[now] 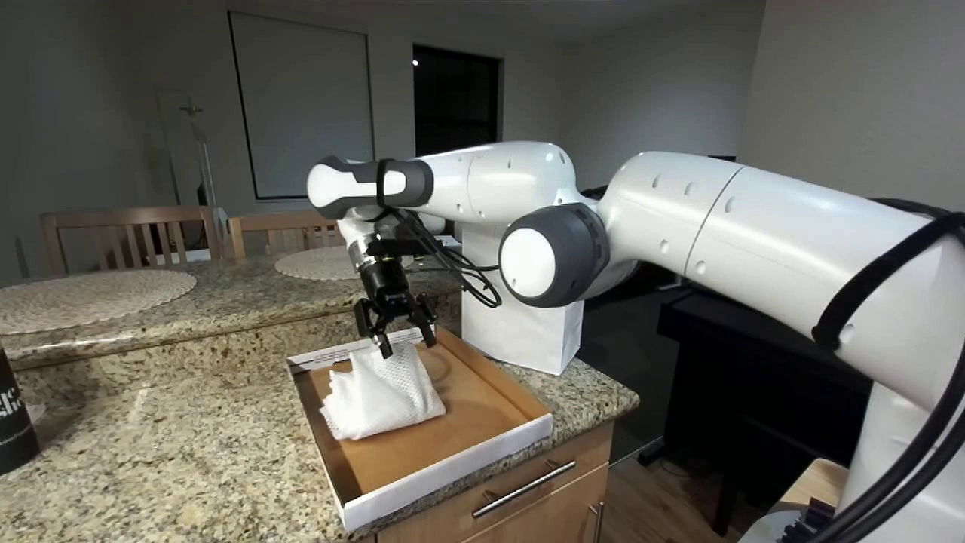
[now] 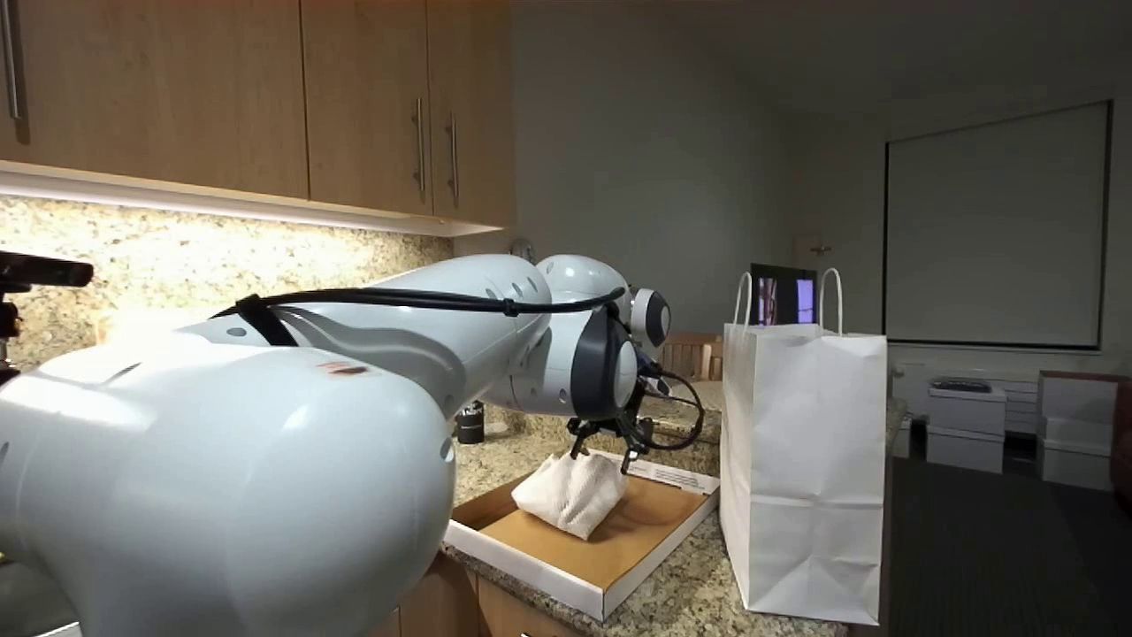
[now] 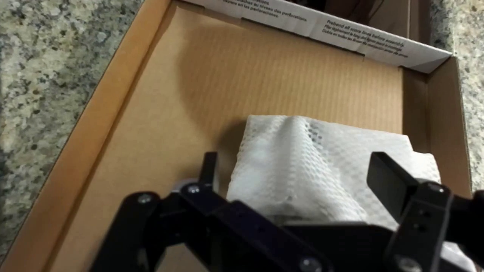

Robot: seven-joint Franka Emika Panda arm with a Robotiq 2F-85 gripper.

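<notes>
In an exterior view: Robotiq gripper (image 1: 409, 345), fingers spread, at one o'clock from folded white mesh cloth (image 1: 384, 396); contact cannot be told. Cloth lies in shallow cardboard tray (image 1: 452, 469), on granite countertop (image 1: 173, 460).

In an exterior view: white handled paper bag (image 2: 809, 478), three o'clock from cloth; black canister (image 2: 471, 425), ten o'clock.

Wrist view: cloth toward four o'clock, partly between the fingers.

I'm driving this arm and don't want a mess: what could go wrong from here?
The gripper is open close to the top of the folded white cloth; closing too high might pinch only a loose fold.
The cardboard tray under the cloth sits near the edge of the counter, so a push or drag could shift it.
The white paper bag stands close beside the tray; a sideways swing might knock it over.
</notes>
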